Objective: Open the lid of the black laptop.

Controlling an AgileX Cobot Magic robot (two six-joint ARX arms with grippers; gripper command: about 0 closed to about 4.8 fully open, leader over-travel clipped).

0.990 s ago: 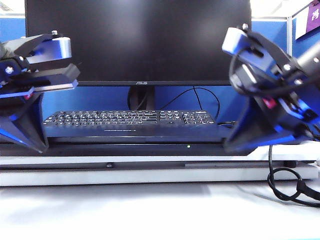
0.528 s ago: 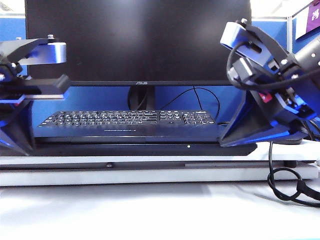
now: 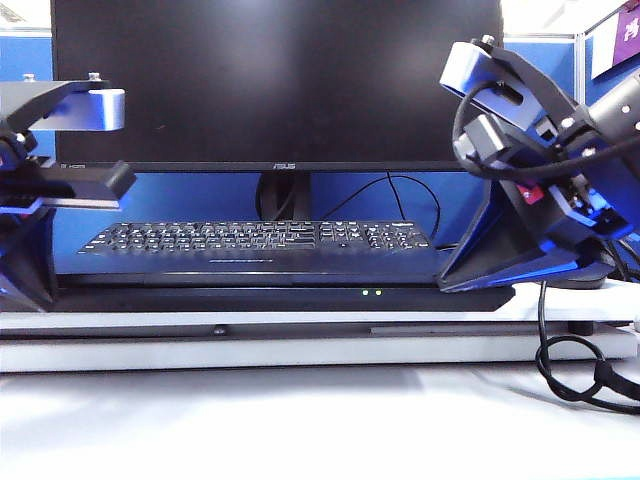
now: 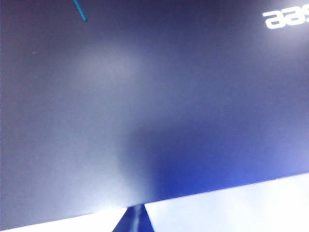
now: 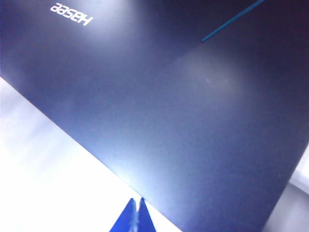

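Observation:
The black laptop (image 3: 280, 298) lies flat on the white desk, two green lights on its front edge. Its lid (image 4: 145, 106) is down; both wrist views show the dark navy top with a white "Hasee" logo (image 5: 71, 13). My left gripper (image 3: 40, 295) hangs at the laptop's left end, partly cut off by the picture's edge. In the left wrist view the left gripper (image 4: 136, 218) is shut, its tips at the lid's edge over the white desk. My right gripper (image 3: 447, 283) is at the laptop's right end. The right gripper (image 5: 135, 212) is shut too, tips against the lid's edge.
A separate black keyboard (image 3: 255, 240) sits just behind the laptop, below a large black ASUS monitor (image 3: 280, 80) on its stand. A black cable (image 3: 580, 385) loops on the white desk (image 3: 300, 420) at the right. Blue partition walls stand behind.
The left arm has drawn outward to the left. The right arm shifted a little left and up, then held. A second green light has come on at the laptop's front edge.

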